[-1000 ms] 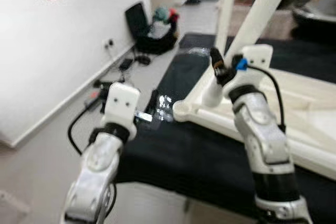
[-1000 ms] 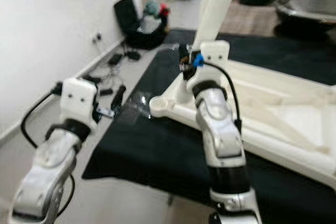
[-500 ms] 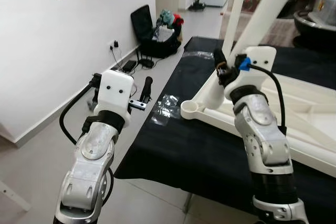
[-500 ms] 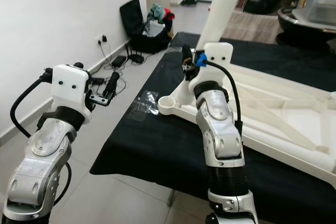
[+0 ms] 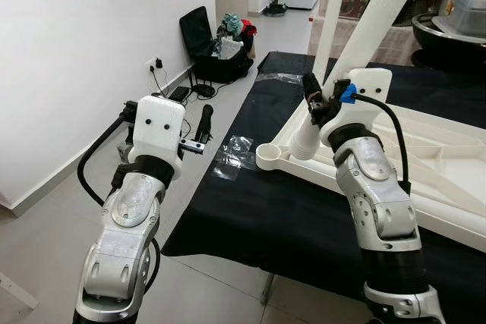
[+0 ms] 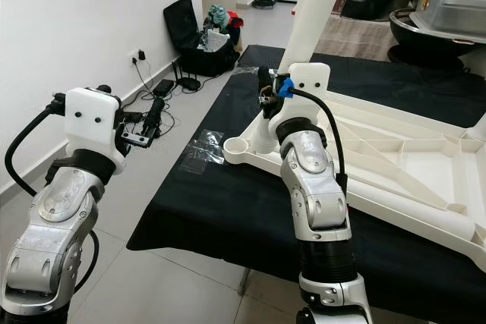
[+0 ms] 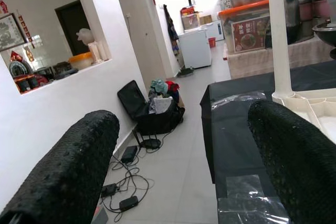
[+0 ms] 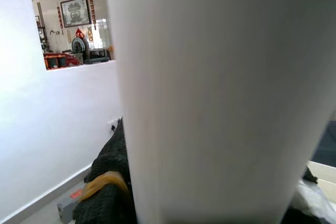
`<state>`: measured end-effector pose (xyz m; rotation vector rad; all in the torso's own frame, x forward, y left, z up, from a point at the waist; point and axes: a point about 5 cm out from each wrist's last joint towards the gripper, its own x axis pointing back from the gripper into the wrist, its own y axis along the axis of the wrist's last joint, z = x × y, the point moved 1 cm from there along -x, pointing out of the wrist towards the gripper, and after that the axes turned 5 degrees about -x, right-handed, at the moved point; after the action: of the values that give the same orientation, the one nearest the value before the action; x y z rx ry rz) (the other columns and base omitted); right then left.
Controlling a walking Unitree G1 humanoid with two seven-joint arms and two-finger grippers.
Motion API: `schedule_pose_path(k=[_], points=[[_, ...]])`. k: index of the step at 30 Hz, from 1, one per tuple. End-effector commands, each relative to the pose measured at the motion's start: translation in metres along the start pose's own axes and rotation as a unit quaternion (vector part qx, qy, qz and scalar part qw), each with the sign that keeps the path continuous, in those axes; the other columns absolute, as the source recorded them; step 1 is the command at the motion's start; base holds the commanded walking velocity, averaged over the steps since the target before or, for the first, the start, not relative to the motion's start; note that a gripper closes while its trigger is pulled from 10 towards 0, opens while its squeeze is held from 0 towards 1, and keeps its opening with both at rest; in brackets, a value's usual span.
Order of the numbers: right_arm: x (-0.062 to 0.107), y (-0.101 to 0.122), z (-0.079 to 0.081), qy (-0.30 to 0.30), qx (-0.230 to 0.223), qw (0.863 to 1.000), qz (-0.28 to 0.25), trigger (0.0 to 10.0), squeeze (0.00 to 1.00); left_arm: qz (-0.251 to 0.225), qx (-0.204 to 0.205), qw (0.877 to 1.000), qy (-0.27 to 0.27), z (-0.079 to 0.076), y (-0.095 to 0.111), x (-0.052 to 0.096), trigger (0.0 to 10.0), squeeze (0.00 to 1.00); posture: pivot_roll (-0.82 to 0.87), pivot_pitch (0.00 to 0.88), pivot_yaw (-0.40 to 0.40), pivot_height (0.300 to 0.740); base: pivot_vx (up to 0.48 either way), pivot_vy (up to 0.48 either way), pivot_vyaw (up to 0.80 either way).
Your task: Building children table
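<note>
Left claw (image 5: 203,123): raised over the floor beside the table's left edge, fingers (image 7: 68,171) spread wide, holding nothing.
Plastic wrap (image 5: 235,155): clear scrap lying flat on the black cloth (image 5: 250,210) near the left edge, just beside the frame's corner socket.
Table (image 6: 197,218): draped in that black cloth; it carries the upturned white children's table frame (image 6: 395,165).
Corner socket (image 5: 267,156): round cup at the frame's near left corner, open and unfilled.
Leg (image 5: 372,28): long white tube, tilted, its lower end meeting the frame just beside the corner socket; a second white leg (image 5: 332,13) stands upright behind it.
Right claw (image 5: 313,100): gripping the tilted leg low down, close to its foot; in the wrist view the leg's white wall sits right against the black fingers (image 8: 105,182).
Step in hand: judged to be seating this leg in its mount on the frame.
Doing it well: bring the leg upright so its axis lines with the mount before pressing; a tilted push would likely jam or lever the frame across the cloth. Keep the grip low and firm, press straight down, and the free left claw could steady the frame's corner.
Risk: the light frame sliding on the cloth toward the table edge.
</note>
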<state>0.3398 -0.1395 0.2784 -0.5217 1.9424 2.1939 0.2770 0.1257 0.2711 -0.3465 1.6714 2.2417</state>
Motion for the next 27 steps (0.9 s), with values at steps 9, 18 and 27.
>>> schedule_pose_path(k=[9,18,27], points=[[-0.001,-0.001,0.004,0.008,-0.004,1.000,0.005,10.0,0.00,0.016,0.016,1.000,0.012,0.002,-0.003,-0.002,10.0,0.00,0.06,0.065,-0.049,0.740,0.070,0.000,0.00],[-0.001,-0.001,0.005,0.007,-0.007,1.000,0.006,10.0,0.00,0.020,0.017,1.000,0.010,0.003,-0.004,-0.002,10.0,0.00,0.06,0.073,-0.050,0.740,0.282,0.000,0.00],[-0.001,0.000,0.005,0.006,-0.006,1.000,0.005,10.0,0.00,0.010,-0.002,1.000,-0.013,-0.006,0.000,0.001,10.0,0.00,0.06,0.081,-0.051,0.740,0.377,0.000,0.00]])
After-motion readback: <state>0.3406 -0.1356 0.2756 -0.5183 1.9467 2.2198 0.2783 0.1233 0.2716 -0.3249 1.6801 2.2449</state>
